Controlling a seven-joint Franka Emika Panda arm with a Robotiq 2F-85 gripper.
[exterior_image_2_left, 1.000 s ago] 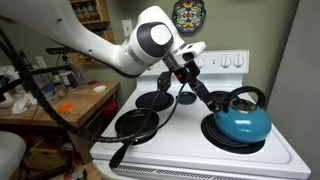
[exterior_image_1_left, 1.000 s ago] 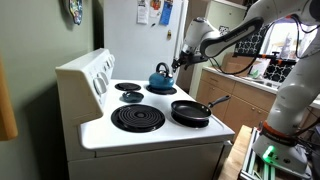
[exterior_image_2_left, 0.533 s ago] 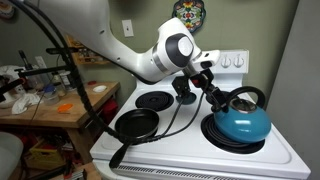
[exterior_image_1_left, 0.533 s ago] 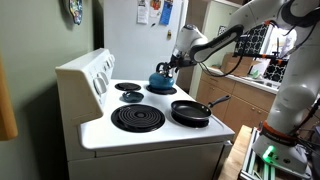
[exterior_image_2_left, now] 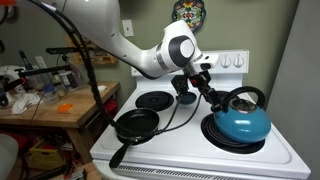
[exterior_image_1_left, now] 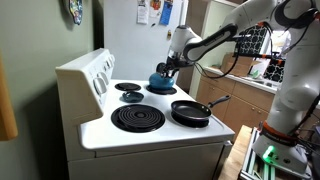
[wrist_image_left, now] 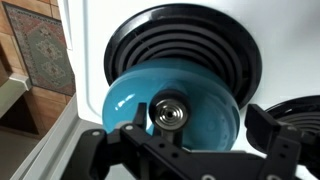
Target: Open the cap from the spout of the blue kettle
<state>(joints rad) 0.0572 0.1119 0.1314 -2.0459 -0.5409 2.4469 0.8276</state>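
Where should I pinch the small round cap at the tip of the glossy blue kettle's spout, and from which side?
Pinch the cap across its round rim, coming head-on along its axis: in the wrist view its face points straight at the camera. The open gripper straddles it, but the cap sits nearer one finger, so probably centre it first. The blue kettle stands upright.

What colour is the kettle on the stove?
The kettle is shiny blue with a dark handle, seen best in an exterior view.
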